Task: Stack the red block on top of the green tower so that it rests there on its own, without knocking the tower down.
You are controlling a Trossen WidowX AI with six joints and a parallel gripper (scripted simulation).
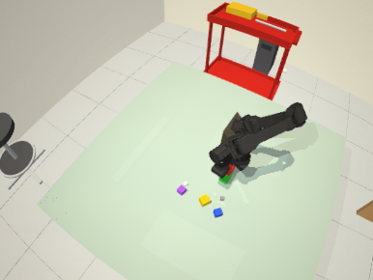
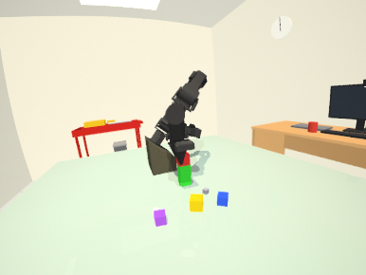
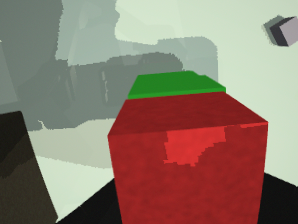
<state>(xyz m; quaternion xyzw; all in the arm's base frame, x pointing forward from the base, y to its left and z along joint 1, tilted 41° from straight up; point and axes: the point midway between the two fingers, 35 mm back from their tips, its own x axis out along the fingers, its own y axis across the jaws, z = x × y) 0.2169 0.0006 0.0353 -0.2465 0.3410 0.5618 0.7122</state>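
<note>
Pincer point(image 2: 184, 153) grips red block point(image 2: 183, 160) — atop green tower point(image 2: 184, 175).

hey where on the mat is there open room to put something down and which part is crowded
Crowded: the patch in front of the arm, where the gripper holds the red block at the green tower, with the yellow, blue, purple and small grey cubes close by. Freer: the mat left of the purple cube, and the near strip below the blue cube.
</note>
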